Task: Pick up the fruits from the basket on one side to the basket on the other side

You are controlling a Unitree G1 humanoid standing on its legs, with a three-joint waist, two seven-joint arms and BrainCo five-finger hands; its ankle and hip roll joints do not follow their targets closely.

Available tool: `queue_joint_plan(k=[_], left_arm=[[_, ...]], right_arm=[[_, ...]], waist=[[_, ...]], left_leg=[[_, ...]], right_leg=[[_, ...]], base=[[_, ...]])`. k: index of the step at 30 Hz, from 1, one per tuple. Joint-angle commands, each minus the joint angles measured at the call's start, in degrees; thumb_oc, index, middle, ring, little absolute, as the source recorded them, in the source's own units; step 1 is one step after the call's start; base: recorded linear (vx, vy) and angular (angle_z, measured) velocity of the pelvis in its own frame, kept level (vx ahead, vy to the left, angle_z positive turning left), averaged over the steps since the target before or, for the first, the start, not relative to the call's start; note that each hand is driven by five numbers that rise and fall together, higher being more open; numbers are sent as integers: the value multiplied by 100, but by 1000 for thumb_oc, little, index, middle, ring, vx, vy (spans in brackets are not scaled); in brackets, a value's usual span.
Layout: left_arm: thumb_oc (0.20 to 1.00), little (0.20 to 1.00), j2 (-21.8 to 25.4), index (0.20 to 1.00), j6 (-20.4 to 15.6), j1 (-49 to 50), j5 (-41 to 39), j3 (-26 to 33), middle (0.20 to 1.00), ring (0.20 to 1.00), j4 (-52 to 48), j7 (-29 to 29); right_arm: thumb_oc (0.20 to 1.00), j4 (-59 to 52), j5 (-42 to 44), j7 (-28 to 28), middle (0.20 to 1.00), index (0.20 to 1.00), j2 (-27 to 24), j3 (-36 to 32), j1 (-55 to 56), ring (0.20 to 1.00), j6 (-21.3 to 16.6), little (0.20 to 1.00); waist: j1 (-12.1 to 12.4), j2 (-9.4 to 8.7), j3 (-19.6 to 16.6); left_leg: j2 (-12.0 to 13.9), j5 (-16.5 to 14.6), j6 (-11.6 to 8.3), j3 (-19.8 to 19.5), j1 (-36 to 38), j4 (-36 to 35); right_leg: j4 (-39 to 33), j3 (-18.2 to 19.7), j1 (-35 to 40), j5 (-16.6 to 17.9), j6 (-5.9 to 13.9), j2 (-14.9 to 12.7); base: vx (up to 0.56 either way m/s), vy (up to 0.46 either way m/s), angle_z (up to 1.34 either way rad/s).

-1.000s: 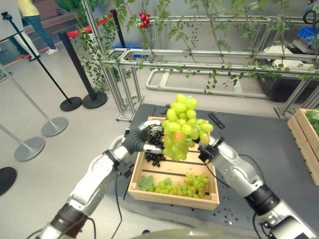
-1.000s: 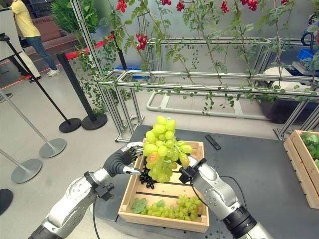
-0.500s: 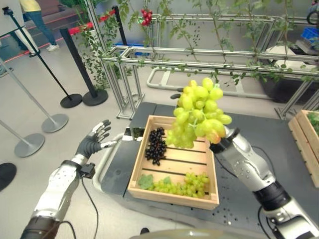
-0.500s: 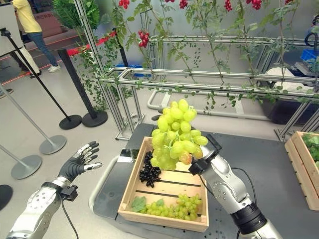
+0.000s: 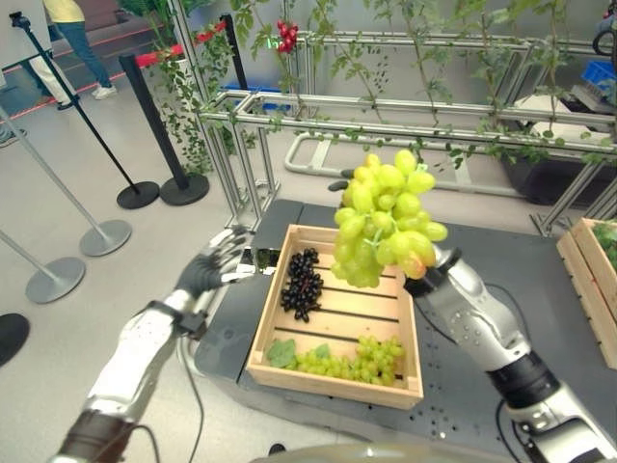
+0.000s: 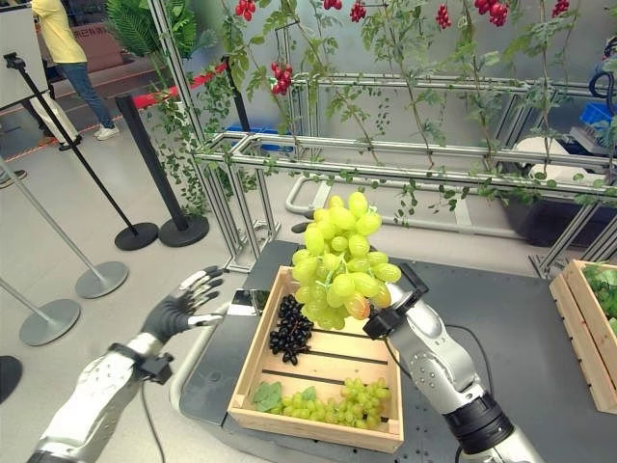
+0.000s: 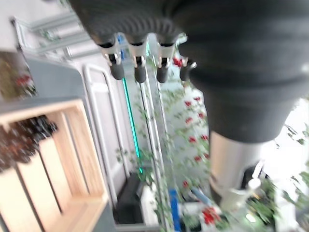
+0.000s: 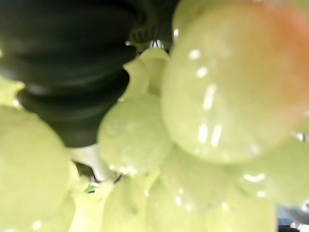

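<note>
While aloft — green grape bunch (image 5: 384, 224)

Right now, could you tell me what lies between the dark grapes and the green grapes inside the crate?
Bare wooden slats, in both eye views.

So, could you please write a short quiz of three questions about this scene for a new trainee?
1. True or false: the right hand holds the green grape bunch above the wooden crate.
2. Which fruit lies in the crate near its far left corner? A) dark grapes B) bananas C) oranges
3. Fill in: the left hand is ____, holding nothing.

Key: 1 true; 2 A; 3 open
</note>
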Motion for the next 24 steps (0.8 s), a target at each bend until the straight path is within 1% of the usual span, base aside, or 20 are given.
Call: queue_joint_plan(k=[1, 2, 3, 4, 5, 7, 8, 9, 12, 14, 24], left_arm=[[1000, 1000, 176, 1000, -152, -659, -436, -231, 1000, 1000, -176, -215], [1000, 1000, 165, 1000, -114, -777, -508, -393, 1000, 1000, -246, -280], [1000, 1000, 106, 1000, -25, -1049, -682, -765, 1000, 1000, -371, -388], [1000, 1000, 105, 1000, -27, -1061, -685, -774, 1000, 1000, -365, -388], [1000, 1000, 55, 1000, 54, -1323, -834, -1088, 1000, 1000, -411, -452], [1000, 1000, 13, 1000, 72, -1422, -872, -1222, 1000, 1000, -395, -466], [1000, 1000, -40, 1000, 140, -1601, -971, -1474, 1000, 1000, -463, -514], [1000, 1000, -42, 1000, 138, -1606, -972, -1478, 1000, 1000, -460, -514], [1000, 1000, -173, 1000, 227, -1748, -1160, -1774, 1000, 1000, -555, -547], [1000, 1000, -219, 1000, 268, -1810, -1249, -1868, 1000, 1000, -595, -542], [1000, 1000, -237, 1000, 343, -2010, -1489, -2132, 1000, 1000, -673, -557]], right_arm=[[200, -504, 50, 50, 200, 200, 185, -18, -651, 200, -364, 200], [200, -502, 32, 50, 200, 200, 213, 25, -662, 200, -366, 200], [200, -515, 2, 67, 200, 200, 240, 94, -672, 200, -354, 200], [200, -515, 2, 68, 200, 200, 238, 86, -672, 200, -355, 200], [200, -518, -2, 77, 200, 200, 259, 152, -690, 200, -344, 200], [200, -517, -1, 86, 200, 200, 254, 172, -690, 200, -334, 200], [200, -524, 15, 103, 200, 200, 247, 248, -691, 200, -318, 200], [200, -524, 15, 104, 200, 200, 245, 245, -691, 200, -318, 200], [200, -588, 103, 120, 200, 200, 248, 298, -706, 200, -328, 200], [200, -591, 140, 102, 200, 200, 256, 306, -736, 200, -356, 200], [200, -610, 154, 83, 200, 200, 238, 315, -737, 200, -395, 200]], waist=[[-7, -249, -205], [-16, -254, -207], [-28, -264, -203], [-22, -264, -200], [-40, -270, -186], [-44, -275, -177], [-70, -280, -166], [-66, -279, -164], [-108, -287, -155], [-133, -285, -150], [-174, -273, -148]], left_leg=[[-2, -385, 61, -76, 60, 207], [-3, -381, 61, -87, 60, 205], [-5, -368, 61, -95, 54, 200], [-5, -368, 61, -96, 54, 200], [-7, -359, 58, -108, 45, 200], [-13, -358, 60, -110, 45, 199], [-16, -359, 64, -110, 44, 192], [-16, -359, 64, -109, 46, 191], [-13, -363, 74, -100, 50, 179], [-7, -368, 77, -104, 50, 183], [5, -370, 73, -97, 52, 177]], right_leg=[[320, -233, -276, 185, 514, -539], [321, -233, -274, 185, 513, -540], [323, -241, -272, 187, 509, -541], [322, -242, -271, 186, 509, -541], [328, -250, -273, 195, 512, -541], [332, -245, -280, 200, 516, -540], [327, -231, -288, 211, 519, -537], [327, -230, -288, 211, 519, -537], [331, -212, -305, 216, 524, -525], [328, -198, -320, 216, 522, -522], [320, -176, -319, 206, 516, -508]], base=[[0, 0, 0], [0, 0, 0], [0, 0, 0], [0, 0, 0], [0, 0, 0], [0, 0, 0], [0, 0, 0], [0, 0, 0], [0, 0, 0], [0, 0, 0], [0, 0, 0]])
